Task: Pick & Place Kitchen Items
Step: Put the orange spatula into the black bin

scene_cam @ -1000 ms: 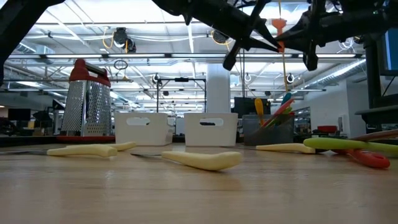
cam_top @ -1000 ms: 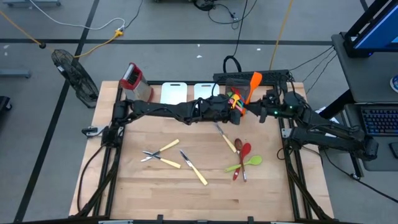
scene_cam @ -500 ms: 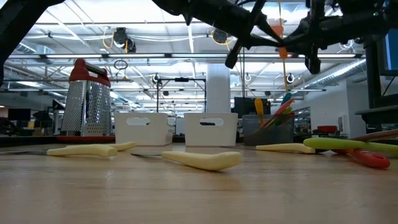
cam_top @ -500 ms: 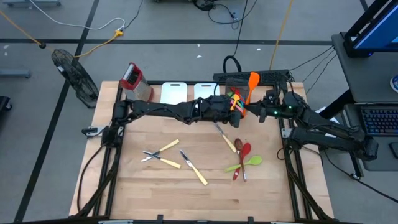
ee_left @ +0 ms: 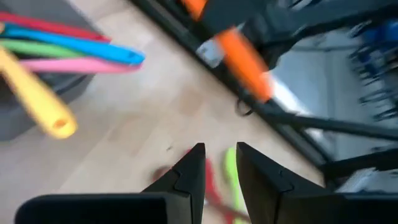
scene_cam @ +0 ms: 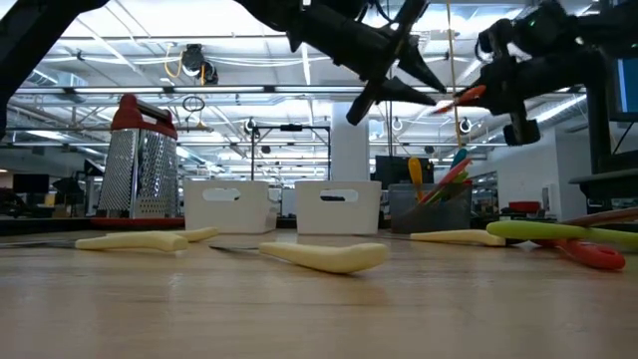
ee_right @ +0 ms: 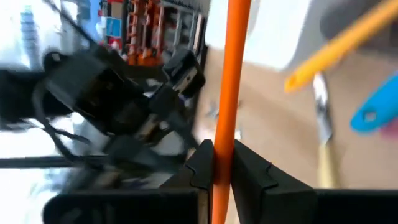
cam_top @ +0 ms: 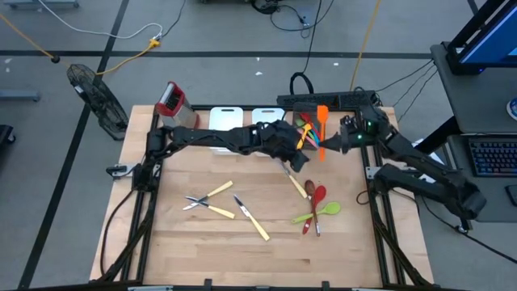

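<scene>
My right gripper [cam_top: 333, 141] is shut on an orange spatula [cam_top: 321, 131] held in the air by the dark bin [scene_cam: 411, 217] at the far right; the bin stands full of coloured utensils [cam_top: 304, 129]. My left gripper [ee_left: 219, 163] hovers just left of the spatula, open by a narrow gap with nothing between its fingers. On the table lie yellow-handled pieces [cam_top: 212, 192] [cam_top: 252, 220], a brown wooden spoon, a red spoon [cam_top: 317, 200] and a green spoon [cam_top: 320, 212]. My right gripper pinches the orange spatula's handle [ee_right: 225, 134] between its two fingers, which lie across it. The fingers come roughly level from the table's right side. The spatula is lifted clear of the table, its head [cam_top: 322, 113] toward the far edge, slanting in the low view.
Two white bins [cam_top: 223, 120] [cam_top: 263, 118] and a red-topped metal grater [cam_top: 173, 105] stand along the far edge. Black frame rails run down both table sides [cam_top: 380, 218]. The nearest strip of the wooden table [cam_top: 242, 259] lies bare.
My right gripper has rolled and swung the orange spatula round: its head, which pointed far-right, now points at the far edge, and it has tipped from upright to slanting. My left gripper has turned and drawn off the spatula toward the near side.
</scene>
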Motion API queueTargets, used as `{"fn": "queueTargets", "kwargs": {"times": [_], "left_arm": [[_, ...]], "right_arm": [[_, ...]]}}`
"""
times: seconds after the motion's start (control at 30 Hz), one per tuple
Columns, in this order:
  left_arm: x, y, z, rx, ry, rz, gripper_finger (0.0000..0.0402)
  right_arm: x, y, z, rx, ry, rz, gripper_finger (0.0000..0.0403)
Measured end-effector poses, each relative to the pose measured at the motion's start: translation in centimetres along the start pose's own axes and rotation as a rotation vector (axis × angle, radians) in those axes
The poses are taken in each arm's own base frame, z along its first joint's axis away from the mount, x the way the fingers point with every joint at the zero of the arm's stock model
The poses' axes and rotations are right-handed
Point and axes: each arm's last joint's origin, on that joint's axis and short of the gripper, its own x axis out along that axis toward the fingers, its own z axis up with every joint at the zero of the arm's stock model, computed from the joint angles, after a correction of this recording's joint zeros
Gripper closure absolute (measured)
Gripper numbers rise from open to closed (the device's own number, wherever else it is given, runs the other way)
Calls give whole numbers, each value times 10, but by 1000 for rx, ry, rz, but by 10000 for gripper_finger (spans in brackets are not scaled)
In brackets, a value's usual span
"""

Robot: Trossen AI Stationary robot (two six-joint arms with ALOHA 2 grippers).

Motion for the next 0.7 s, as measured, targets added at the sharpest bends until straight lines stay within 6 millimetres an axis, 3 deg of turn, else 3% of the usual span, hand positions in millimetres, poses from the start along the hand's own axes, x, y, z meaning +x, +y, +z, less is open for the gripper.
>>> {"fn": "queueTargets", "kwargs": {"times": [0.13, 0.23, 0.7], "left_arm": [[2, -6, -10, 63, 15, 51, 309], [3, -12, -15, 104, 19, 58, 309], [2, -8, -22, 201, 73, 127, 309]], "right_arm": [[-2, -10, 17, 241, 132, 65, 380], [0, -18, 31, 362, 116, 43, 380], [18, -45, 59, 625, 145, -36, 374]]}}
